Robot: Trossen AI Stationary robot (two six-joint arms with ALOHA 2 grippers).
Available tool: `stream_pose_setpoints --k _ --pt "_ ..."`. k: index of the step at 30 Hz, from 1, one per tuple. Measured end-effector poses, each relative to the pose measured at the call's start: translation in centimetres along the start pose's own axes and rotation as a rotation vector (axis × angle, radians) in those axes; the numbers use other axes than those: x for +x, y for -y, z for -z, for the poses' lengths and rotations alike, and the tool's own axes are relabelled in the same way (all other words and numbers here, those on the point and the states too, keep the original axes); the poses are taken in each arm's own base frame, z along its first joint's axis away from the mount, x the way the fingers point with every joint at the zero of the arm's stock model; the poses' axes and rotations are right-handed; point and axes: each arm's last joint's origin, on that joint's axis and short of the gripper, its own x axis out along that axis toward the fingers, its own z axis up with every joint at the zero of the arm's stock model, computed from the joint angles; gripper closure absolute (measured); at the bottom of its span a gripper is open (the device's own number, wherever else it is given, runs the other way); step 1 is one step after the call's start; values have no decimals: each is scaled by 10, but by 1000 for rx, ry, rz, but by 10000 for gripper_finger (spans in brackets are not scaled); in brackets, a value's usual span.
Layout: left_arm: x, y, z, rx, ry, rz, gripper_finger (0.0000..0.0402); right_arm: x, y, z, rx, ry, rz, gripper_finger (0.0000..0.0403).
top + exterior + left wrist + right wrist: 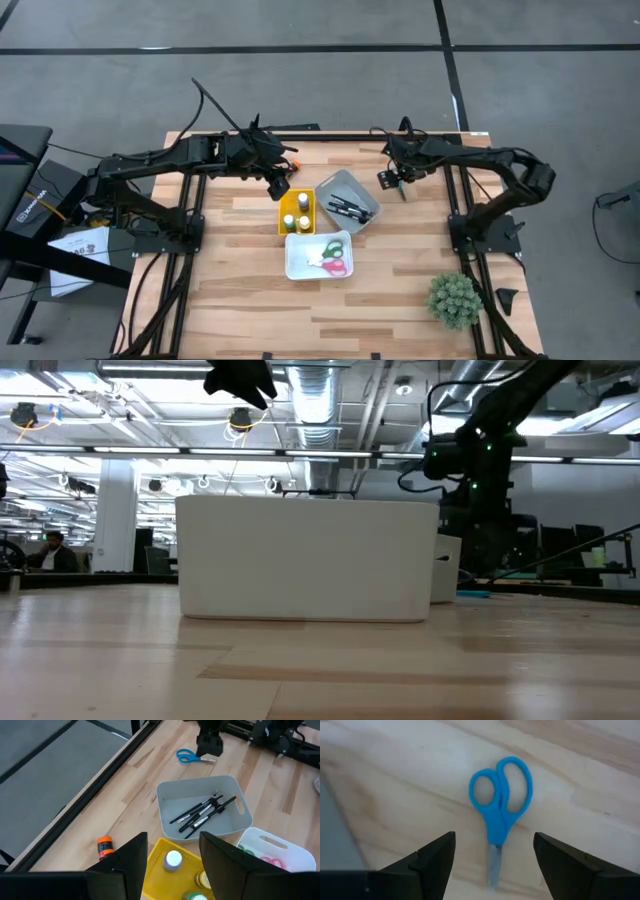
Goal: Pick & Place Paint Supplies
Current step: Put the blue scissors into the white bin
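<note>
Scissors [500, 802] lie below the open right tool's [492, 857] fingers.

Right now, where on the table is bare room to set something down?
Free: the wood between the white bin and the fuzzy green plant, and the strip left of the yellow bin. Crowded: the middle, where yellow, white and grey bin cluster; blue scissors lie below the right end effector.

Blue-handled scissors [499, 815] flat on wood, brushes [202, 811] binned
</note>
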Motion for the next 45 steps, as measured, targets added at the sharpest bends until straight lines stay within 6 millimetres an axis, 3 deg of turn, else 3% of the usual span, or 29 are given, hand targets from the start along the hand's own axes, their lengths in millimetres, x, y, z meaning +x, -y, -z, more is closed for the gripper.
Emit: stream_pose_setpoints --k 12,20,30,45 --pt "0 1 0 -36 3 4 230 27 6 -12 71 -50 12 145" --pt "1 1 0 -49 5 5 230 24 5 -15 92 -22 -20 189" --pt "20 9 15 -94 -6 40 230 25 17 -20 249 -12 17 248" --pt "22 18 22 -69 -18 79 230 31 30 -20 309 -34 46 289"
